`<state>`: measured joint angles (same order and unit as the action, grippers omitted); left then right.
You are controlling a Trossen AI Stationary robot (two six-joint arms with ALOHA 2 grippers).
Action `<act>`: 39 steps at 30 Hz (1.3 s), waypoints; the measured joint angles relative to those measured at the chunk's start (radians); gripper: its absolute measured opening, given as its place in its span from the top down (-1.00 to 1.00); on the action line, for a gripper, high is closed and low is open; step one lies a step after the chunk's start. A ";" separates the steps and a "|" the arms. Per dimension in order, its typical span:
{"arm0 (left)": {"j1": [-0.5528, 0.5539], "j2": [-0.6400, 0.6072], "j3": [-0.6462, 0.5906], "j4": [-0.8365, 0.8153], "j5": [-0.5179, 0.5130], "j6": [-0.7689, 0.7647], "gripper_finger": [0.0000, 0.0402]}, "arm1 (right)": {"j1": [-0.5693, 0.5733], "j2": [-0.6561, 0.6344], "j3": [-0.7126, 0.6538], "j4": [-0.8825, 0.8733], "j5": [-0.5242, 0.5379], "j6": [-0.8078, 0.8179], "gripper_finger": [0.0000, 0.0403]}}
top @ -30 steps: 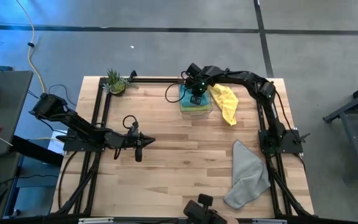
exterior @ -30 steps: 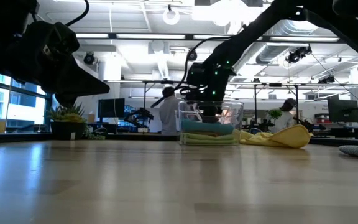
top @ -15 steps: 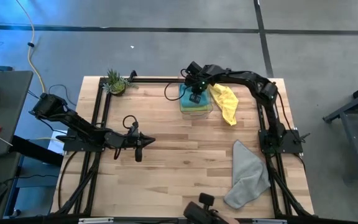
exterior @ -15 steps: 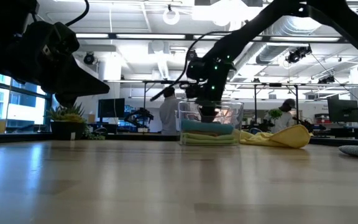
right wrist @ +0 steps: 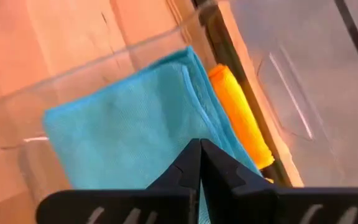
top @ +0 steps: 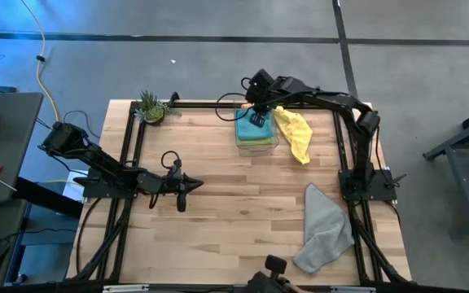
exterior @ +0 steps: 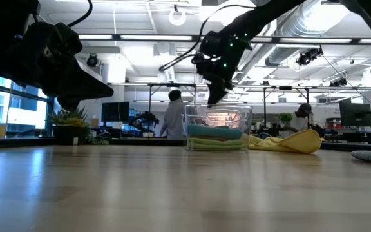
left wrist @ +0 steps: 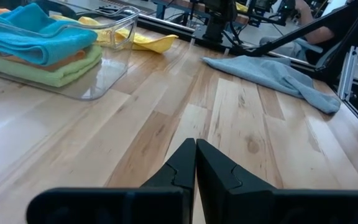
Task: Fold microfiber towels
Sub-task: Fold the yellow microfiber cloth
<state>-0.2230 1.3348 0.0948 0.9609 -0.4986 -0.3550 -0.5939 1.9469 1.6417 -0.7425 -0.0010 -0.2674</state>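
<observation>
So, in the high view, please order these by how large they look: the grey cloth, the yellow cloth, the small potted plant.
1. The grey microfiber cloth, spread loosely on the table near the right arm's base, looks largest.
2. The yellow microfiber cloth, crumpled beside the clear plastic bin.
3. The small green potted plant looks smallest.

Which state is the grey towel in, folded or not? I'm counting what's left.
Not folded: the grey towel lies loose and rumpled on the table, outside the clear bin.

This is an open-plan robotics lab or workshop: exposed ceiling ducts [exterior: 314, 26] and strip lights overhead, a polished concrete floor [top: 218, 69], monitors [exterior: 356, 115] on distant benches, and people [exterior: 172, 116] working behind the wooden surface [top: 243, 195].
</observation>
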 joint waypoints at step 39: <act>0.000 0.000 0.000 -0.014 0.043 0.000 0.99 | 0.160 -0.314 -0.588 0.753 0.067 0.191 1.00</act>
<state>-0.2230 1.3346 0.0948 0.9470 -0.4557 -0.3553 -0.4337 1.6324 1.0533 0.0105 0.0662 -0.0766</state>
